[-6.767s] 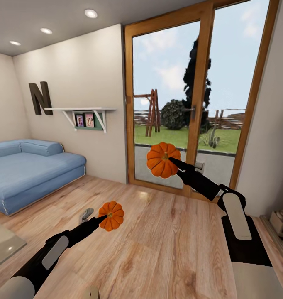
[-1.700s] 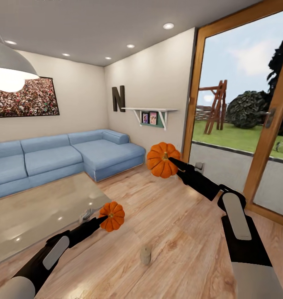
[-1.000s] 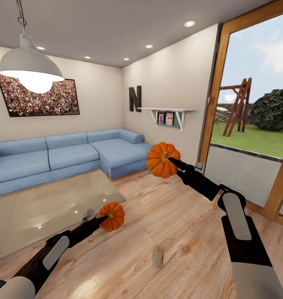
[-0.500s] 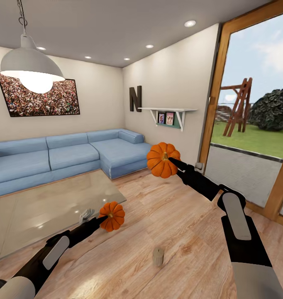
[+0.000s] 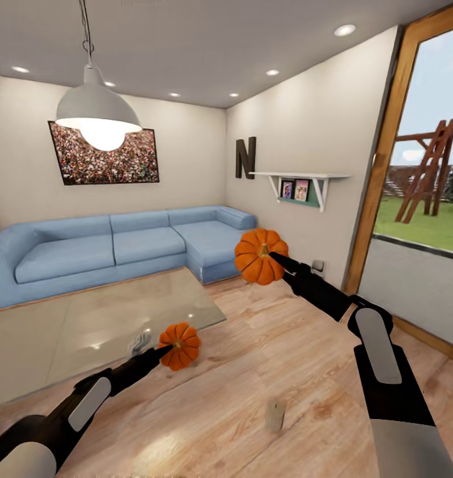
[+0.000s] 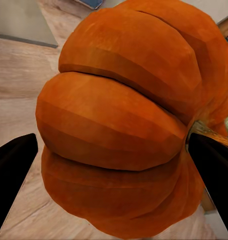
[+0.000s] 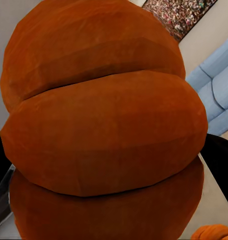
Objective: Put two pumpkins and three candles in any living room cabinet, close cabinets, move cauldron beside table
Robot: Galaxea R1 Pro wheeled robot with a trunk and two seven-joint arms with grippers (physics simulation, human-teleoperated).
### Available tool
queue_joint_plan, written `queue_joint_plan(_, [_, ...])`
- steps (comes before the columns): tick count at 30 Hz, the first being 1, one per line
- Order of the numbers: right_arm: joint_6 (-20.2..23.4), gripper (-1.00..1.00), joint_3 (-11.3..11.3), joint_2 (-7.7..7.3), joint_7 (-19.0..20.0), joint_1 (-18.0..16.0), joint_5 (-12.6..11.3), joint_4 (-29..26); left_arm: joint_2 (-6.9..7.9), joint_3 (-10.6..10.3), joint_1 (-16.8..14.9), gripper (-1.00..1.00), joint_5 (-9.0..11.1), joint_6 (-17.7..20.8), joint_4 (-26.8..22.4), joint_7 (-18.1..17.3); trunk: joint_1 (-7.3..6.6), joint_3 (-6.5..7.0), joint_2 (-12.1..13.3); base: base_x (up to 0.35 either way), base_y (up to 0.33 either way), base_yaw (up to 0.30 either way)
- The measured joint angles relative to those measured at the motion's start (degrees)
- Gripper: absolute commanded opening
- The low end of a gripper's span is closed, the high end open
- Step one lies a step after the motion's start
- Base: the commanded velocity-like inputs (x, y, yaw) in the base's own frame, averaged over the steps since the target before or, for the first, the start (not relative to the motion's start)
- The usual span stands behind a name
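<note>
Ahead, candle (image 5: 274, 415) on open floor (image 5: 306, 358) — table (image 5: 87, 332) edge left.

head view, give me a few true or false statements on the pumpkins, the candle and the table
1. Each gripper holds a pumpkin. True: the left gripper grips the lower pumpkin, the right gripper the higher pumpkin.
2. A candle stands on the table. False: the candle stands on the wooden floor, apart from the table.
3. The candle lies on its side. False: it stands upright.
4. The table has a glossy top reflecting light. True.
5. The sofa is red. False: the sofa is blue.
</note>
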Motion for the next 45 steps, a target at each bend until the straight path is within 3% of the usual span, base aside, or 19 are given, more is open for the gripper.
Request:
queue_joint_plan(11, [-0.1,-1.0,0.0,0.09,0.0,0.0,0.3,0.0,0.03,-0.4,0.0,-1.0,0.0,0.3,-0.3,-0.2,0.0,0.0,0.0,0.0,0.0,0.29])
queue_joint_plan(13, [-0.1,-1.0,0.0,0.08,-0.3,0.0,0.4,0.0,-0.02,-1.7,0.0,-1.0,0.2,0.5,-0.5,-0.3,0.0,0.0,0.0,0.0,0.0,0.29])
queue_joint_plan(16, [-0.1,-1.0,0.0,0.08,-0.8,0.0,0.3,0.0,-0.08,-6.4,0.0,-1.0,0.2,0.7,-0.8,-0.8,0.0,0.0,0.0,0.0,0.0,0.29])
queue_joint_plan(17, [-0.1,-1.0,0.0,0.09,-0.8,0.0,0.3,0.0,-0.06,-7.0,0.0,-1.0,0.1,0.6,-0.8,-1.3,0.0,0.0,0.0,0.0,0.0,0.29])
queue_joint_plan(30, [-0.1,-1.0,0.1,0.08,-0.9,0.0,0.3,0.0,-0.07,-8.6,-0.1,-1.0,-0.1,0.6,-0.9,-3.4,0.0,0.0,0.0,0.0,0.0,0.29])
queue_joint_plan(39, [-0.1,-1.0,0.2,0.03,-0.9,0.0,0.3,0.0,-0.05,-13.6,-0.1,-1.0,-0.1,0.7,-3.3,-3.5,0.0,0.0,0.0,0.0,0.0,0.29])
queue_joint_plan(45, [-0.1,-1.0,0.2,0.07,-0.9,0.0,0.3,0.0,-0.05,-15.1,-0.1,-1.0,-0.2,0.7,-4.1,-3.5,0.0,0.0,0.0,0.0,0.0,0.29])
